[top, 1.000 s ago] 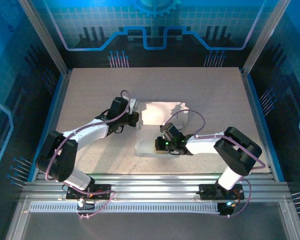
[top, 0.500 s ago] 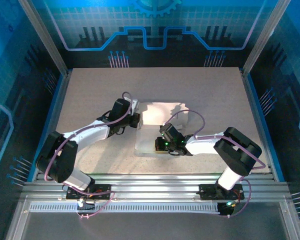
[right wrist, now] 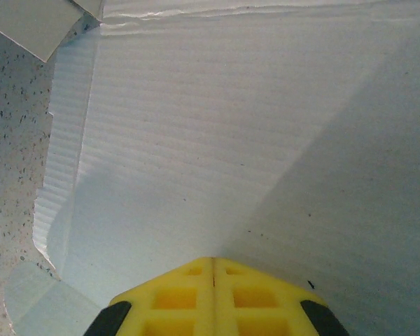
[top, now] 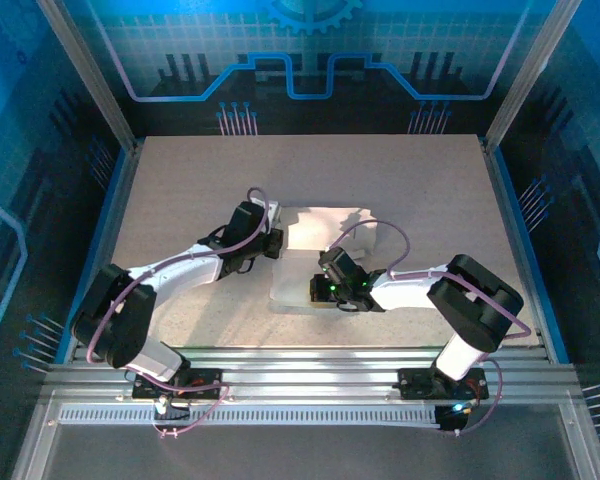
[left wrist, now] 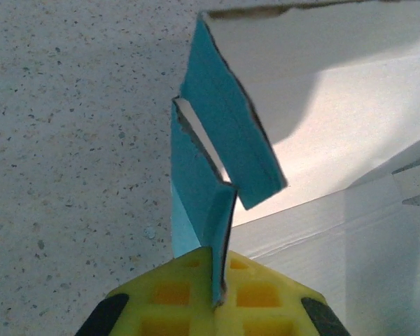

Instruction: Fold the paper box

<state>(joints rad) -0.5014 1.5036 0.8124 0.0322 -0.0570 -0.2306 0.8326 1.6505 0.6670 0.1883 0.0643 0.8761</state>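
The paper box (top: pixel 325 235) lies mid-worktop (top: pixel 180 180), pale inner side up. The left tool (left wrist: pixel 220 297) is clamped on a blue flap (left wrist: pixel 220 140) raised at the sheet's left edge. The right tool (right wrist: pixel 213 269) is nearly closed, probably gripping the card, its tips at the sheet's near part. Pulling against that pin could tear the thin flap, crease it off its score, or slip it free. No writing or branding is readable.

A pale speckled bench (top: pixel 180 180) fills the middle of the enclosure; up close its surface (left wrist: pixel 70 140) shows fine dark flecks. Behind it stands a blue back panel (top: pixel 310 60) printed with a grid and circuit lines. Slanted aluminium posts (top: pixel 85 70) frame the corners. Grooved metal rails (top: pixel 310 365) and a slotted strip (top: pixel 310 412) run along the near edge.
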